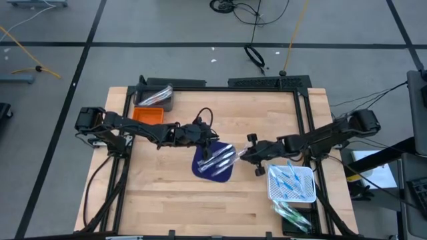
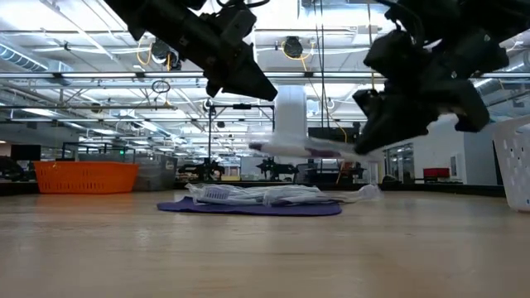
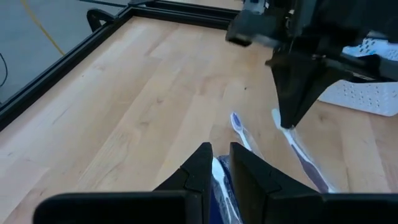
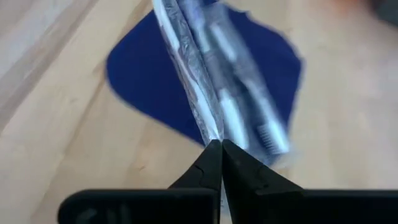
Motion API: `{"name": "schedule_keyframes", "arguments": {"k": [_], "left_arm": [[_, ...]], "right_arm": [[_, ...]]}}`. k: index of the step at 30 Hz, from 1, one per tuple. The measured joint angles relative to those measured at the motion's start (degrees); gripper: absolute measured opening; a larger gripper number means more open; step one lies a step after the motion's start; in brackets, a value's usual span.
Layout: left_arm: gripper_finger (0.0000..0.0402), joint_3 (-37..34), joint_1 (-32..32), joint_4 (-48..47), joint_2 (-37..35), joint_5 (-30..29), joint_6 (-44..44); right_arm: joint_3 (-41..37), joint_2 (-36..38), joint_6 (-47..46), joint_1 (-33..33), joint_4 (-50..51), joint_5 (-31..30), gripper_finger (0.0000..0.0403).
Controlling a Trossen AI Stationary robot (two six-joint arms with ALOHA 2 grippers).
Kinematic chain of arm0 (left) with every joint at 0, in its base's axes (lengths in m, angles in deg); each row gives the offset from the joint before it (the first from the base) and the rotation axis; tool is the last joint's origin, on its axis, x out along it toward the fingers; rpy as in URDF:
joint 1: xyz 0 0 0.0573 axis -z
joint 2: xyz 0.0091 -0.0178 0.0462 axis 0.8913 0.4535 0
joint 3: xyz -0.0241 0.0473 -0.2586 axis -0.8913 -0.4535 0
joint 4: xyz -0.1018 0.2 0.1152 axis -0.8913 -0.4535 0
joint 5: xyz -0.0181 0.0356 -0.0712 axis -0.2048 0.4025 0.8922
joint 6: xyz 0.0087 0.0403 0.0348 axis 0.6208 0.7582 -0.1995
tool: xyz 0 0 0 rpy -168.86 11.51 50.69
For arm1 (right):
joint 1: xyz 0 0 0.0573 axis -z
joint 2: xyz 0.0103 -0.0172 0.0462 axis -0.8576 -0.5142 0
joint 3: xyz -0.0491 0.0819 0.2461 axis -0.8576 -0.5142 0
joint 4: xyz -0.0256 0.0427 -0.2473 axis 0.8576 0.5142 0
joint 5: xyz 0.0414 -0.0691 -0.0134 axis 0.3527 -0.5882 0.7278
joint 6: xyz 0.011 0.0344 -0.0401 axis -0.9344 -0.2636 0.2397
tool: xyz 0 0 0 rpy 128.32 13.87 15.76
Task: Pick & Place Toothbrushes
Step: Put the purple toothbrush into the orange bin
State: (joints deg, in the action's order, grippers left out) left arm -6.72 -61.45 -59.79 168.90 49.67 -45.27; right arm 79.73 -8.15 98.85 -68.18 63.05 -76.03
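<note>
Right wrist view shows your right pincer clenched on a wrapped toothbrush, lifted over the mat. Light, slippery film; pinch the tip firmly.

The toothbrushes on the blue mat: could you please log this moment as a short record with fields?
right gripper: shut on the end of a wrapped toothbrush, lifted clear of the mat
left gripper: over the mat's edge, nearly closed, nothing seen between its fingers
blue mat: mid-table, more wrapped toothbrushes lying on it
white basket: on the right, holds toothbrushes
orange bin: back left
</note>
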Motion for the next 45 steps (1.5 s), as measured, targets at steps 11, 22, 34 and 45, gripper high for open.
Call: {"name": "schedule_keyframes", "arguments": {"k": [11,22,34,45], "left_arm": [[0.0056,0.0,-3.13,-0.53,-3.19,-0.02,0.65],[0.0056,0.04,-5.2,-3.16,-10.04,-0.02,2.56],[0.0056,0.04,-5.28,2.33,-11.08,2.72,6.84],[0.0056,0.04,-4.77,16.16,-11.06,13.06,13.27]], "right_arm": [[0.0,6.49,0.72,-0.02,-0.47,-5.19,0.0001],[0.07,14.58,5.06,0.0,-9.11,-8.71,0.0],[0.09,17.31,3.62,0.68,-23.99,-13.1,0.0],[0.04,16.81,2.14,0.92,-33.08,-12.98,0.0]]}}
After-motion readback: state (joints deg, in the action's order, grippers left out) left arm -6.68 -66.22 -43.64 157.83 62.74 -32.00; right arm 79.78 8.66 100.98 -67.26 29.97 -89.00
